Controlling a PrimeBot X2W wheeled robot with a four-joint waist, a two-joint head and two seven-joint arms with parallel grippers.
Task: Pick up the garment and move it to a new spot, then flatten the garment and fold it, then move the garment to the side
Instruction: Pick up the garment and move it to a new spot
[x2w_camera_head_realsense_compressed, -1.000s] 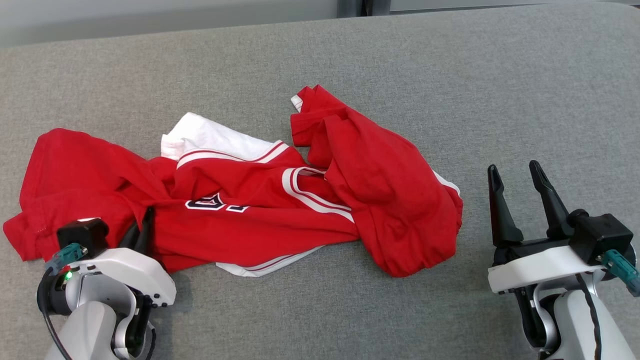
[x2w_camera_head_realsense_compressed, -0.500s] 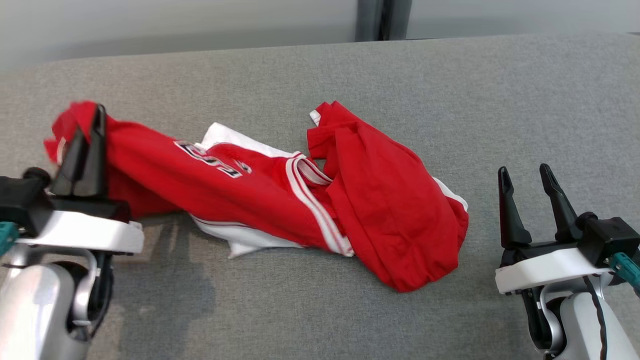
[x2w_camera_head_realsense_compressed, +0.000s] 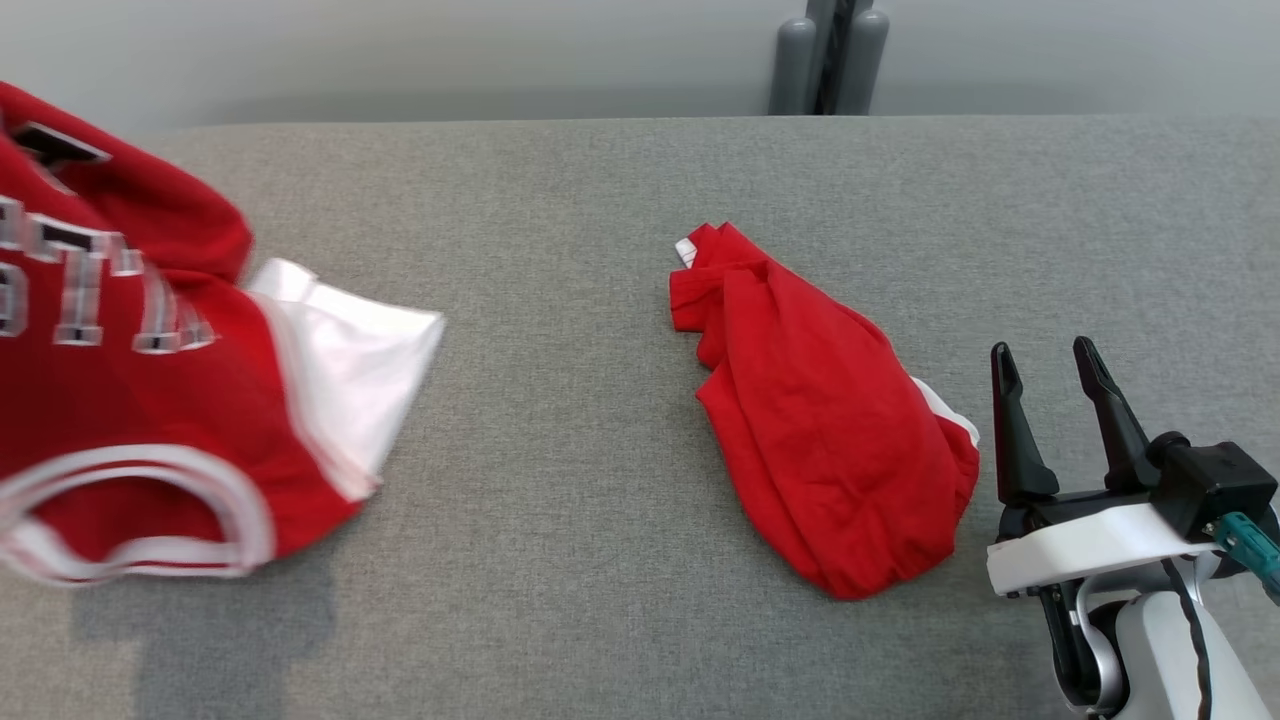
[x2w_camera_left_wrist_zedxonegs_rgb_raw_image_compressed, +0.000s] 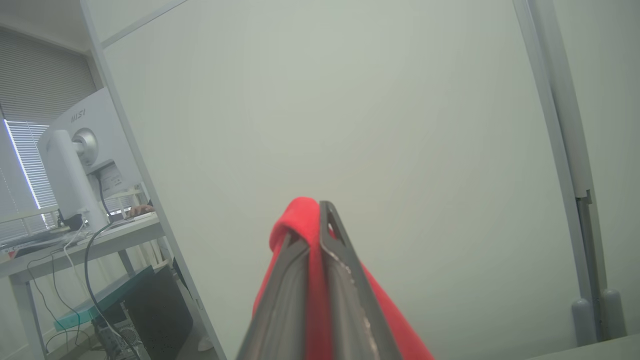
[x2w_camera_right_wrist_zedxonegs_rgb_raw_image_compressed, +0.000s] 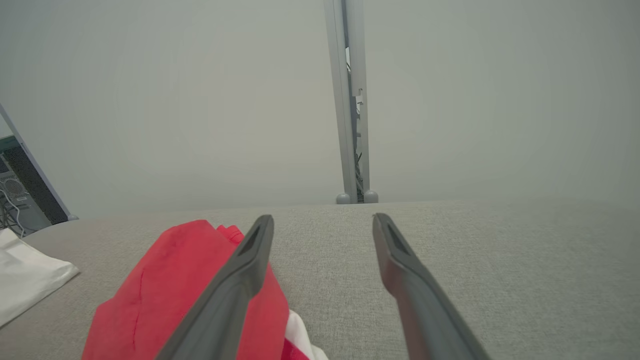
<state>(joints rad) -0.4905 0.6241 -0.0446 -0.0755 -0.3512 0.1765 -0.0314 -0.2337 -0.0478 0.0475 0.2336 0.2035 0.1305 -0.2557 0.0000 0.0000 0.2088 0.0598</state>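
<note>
A red jersey (x2w_camera_head_realsense_compressed: 120, 400) with white trim and lettering hangs blurred in the air at the far left of the head view, its white side (x2w_camera_head_realsense_compressed: 350, 370) trailing low over the grey table (x2w_camera_head_realsense_compressed: 560, 420). My left gripper (x2w_camera_left_wrist_zedxonegs_rgb_raw_image_compressed: 312, 225) is shut on a fold of its red cloth (x2w_camera_left_wrist_zedxonegs_rgb_raw_image_compressed: 300, 215), raised and pointing at the wall. A second crumpled red garment (x2w_camera_head_realsense_compressed: 820, 430) lies on the table at centre right. My right gripper (x2w_camera_head_realsense_compressed: 1042, 350) stands open just right of that heap; in the right wrist view the right gripper (x2w_camera_right_wrist_zedxonegs_rgb_raw_image_compressed: 322, 220) holds nothing, and the red heap (x2w_camera_right_wrist_zedxonegs_rgb_raw_image_compressed: 175, 280) is beside its left finger.
A grey post (x2w_camera_head_realsense_compressed: 825, 60) stands behind the table's far edge against a pale wall. The left wrist view shows a desk with a white monitor (x2w_camera_left_wrist_zedxonegs_rgb_raw_image_compressed: 75, 150) and cables off to the side. Bare grey table lies between the two garments.
My left gripper closed on the jersey and lifted it up and to the left, pulling it off the other red garment, which stayed on the table. The head camera tilted up. The right arm kept still.
</note>
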